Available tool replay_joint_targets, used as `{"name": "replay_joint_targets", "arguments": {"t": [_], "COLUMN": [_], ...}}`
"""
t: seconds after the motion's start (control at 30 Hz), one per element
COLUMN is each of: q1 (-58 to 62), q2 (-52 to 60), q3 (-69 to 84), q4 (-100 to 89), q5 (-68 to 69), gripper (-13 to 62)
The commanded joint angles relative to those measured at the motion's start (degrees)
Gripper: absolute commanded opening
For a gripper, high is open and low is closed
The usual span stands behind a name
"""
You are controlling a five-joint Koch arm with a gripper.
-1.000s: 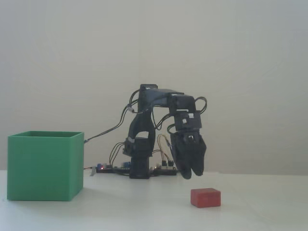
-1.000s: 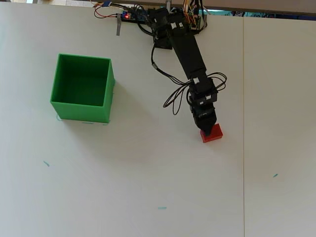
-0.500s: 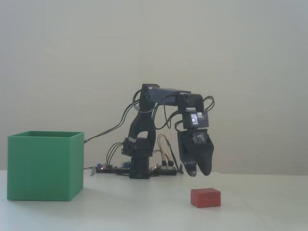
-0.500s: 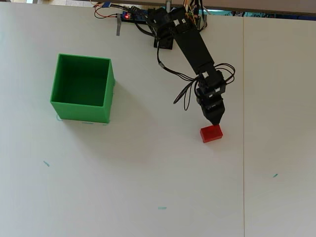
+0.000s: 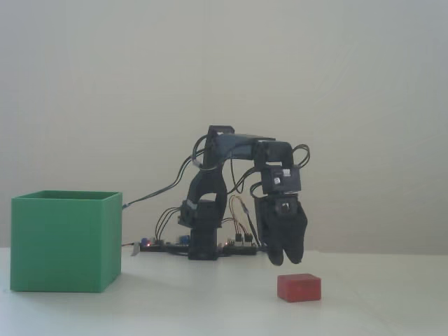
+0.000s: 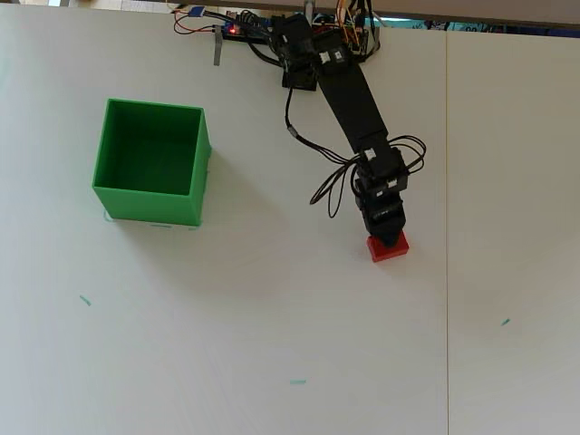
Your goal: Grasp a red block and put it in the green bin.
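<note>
The white table [image 6: 272, 344] is bare over most of its surface in the overhead view, with wide free room below and to the right of the red block [image 6: 388, 247], and between it and the green bin [image 6: 150, 161]. A thin seam runs top to bottom just right of the block. The bin stands well apart, to the left in both views, its square top open and nothing visible inside. The circuit boards and wires [image 6: 237, 29] sit along the far table edge beside the arm's base.

The red block [image 5: 299, 287] lies flat on the table, small, plain and wider than tall, far smaller than the bin [image 5: 65, 241].

The gripper [image 5: 282, 261] hangs pointing down just above the block and slightly to its left in the fixed view, with a gap of air between. From overhead the gripper [image 6: 387, 237] overlaps the block's far edge. Its jaws are slightly apart at the tips, holding nothing.
</note>
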Motion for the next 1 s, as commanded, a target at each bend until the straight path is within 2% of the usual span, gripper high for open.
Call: {"name": "replay_joint_targets", "arguments": {"t": [0.0, 0.4, 0.97], "q1": [0.1, -5.9, -3.3], "q2": [-0.1, -2.1, -9.1], "q3": [-4.0, -7.6, -13.4], "q4": [-0.7, -0.7, 0.0], "q5": [-0.1, 1.3, 1.4], "gripper": [33.8, 33.7, 33.9]}}
